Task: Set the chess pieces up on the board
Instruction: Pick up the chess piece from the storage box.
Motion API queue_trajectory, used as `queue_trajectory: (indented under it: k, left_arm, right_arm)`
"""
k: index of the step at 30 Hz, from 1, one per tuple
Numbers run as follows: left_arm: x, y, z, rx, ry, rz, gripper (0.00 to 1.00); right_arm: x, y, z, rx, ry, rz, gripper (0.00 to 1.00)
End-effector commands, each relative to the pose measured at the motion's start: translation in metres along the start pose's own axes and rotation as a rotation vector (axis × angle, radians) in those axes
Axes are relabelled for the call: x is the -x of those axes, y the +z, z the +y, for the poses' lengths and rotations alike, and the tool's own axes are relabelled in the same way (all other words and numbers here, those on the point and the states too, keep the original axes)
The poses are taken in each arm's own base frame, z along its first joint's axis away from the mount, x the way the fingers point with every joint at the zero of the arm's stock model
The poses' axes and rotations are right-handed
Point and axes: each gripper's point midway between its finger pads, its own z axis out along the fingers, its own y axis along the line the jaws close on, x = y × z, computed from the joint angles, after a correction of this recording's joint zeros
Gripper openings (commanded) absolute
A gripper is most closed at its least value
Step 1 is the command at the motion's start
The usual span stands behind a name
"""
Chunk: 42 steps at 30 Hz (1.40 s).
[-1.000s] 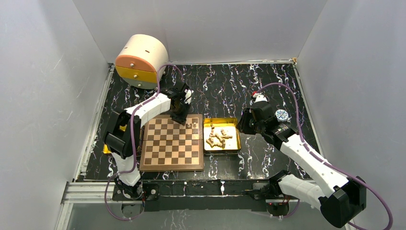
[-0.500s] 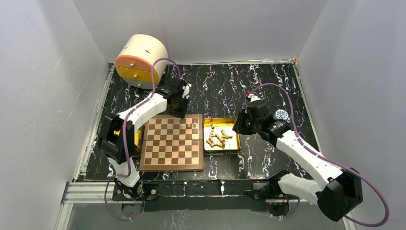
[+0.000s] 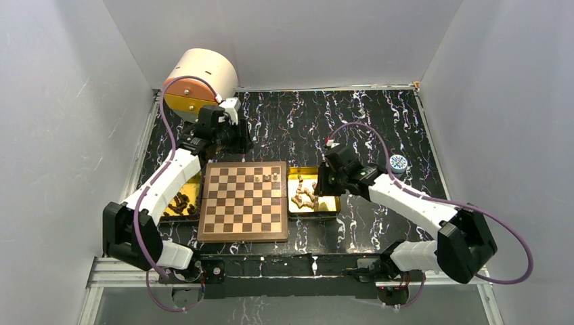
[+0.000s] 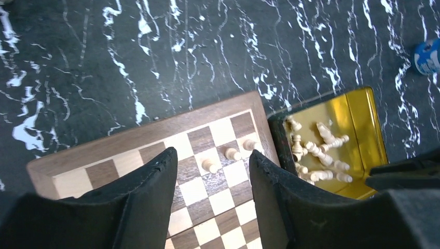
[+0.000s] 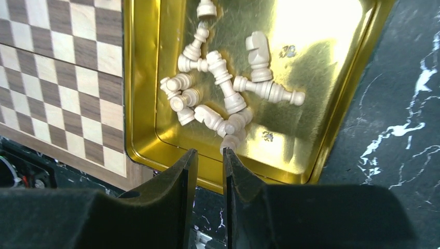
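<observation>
The board (image 3: 244, 202) lies at mid table; three light chess pieces (image 3: 269, 177) stand near its far right corner. They also show in the left wrist view (image 4: 232, 153). Several more light pieces (image 5: 223, 98) lie jumbled in the gold tray (image 3: 329, 206) right of the board. My left gripper (image 3: 237, 141) is open and empty, raised over the board's far edge (image 4: 212, 155). My right gripper (image 3: 323, 183) hovers over the tray's near rim (image 5: 210, 153), jaws a narrow gap apart, nothing between them; one pawn (image 5: 230, 141) lies just beyond the right fingertip.
A second gold tray (image 3: 191, 181) with dark pieces sits left of the board, partly under my left arm. A cream and orange drawer drum (image 3: 200, 84) stands at the back left. A small blue-white round thing (image 3: 397, 162) lies right of the tray. Grey walls enclose the table.
My left gripper has pulled back from the board's far edge toward the back left. My right gripper has moved left over the gold tray.
</observation>
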Motion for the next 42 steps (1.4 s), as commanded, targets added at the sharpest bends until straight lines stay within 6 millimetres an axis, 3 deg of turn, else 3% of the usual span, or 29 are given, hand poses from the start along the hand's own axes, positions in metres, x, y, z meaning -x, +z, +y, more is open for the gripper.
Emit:
queue_trajectory:
  k: [1, 6, 11, 19, 24, 28, 37, 42]
  left_arm:
    - [-0.009, -0.009, -0.014, -0.086, 0.039, -0.026, 0.51]
    - [-0.033, -0.012, 0.009, 0.001, 0.086, -0.017, 0.52]
    - [-0.037, -0.022, 0.022, 0.067, 0.118, -0.021, 0.53]
    - [-0.035, -0.025, 0.026, 0.087, 0.129, -0.038, 0.54]
    - [-0.034, -0.026, 0.026, 0.09, 0.134, -0.045, 0.54]
    - [-0.033, -0.028, 0.026, 0.09, 0.14, -0.049, 0.55]
    - [-0.033, -0.029, 0.026, 0.092, 0.146, -0.05, 0.56]
    - [-0.033, -0.029, 0.026, 0.091, 0.147, -0.048, 0.56]
  right_arm:
    - [0.003, 0.006, 0.011, -0.025, 0.001, -0.005, 0.33]
    - [-0.001, 0.018, 0.01, -0.07, -0.017, 0.016, 0.33]
    - [-0.001, 0.027, 0.005, -0.123, -0.041, 0.033, 0.34]
    - [0.002, 0.033, 0.004, -0.179, -0.067, 0.038, 0.34]
    - [0.011, 0.024, 0.013, -0.165, -0.07, 0.023, 0.34]
    - [0.017, 0.02, 0.009, -0.191, -0.082, -0.004, 0.35]
    - [-0.001, 0.034, -0.011, -0.264, -0.105, 0.053, 0.37]
    - [-0.005, 0.04, -0.01, -0.25, -0.105, 0.067, 0.36]
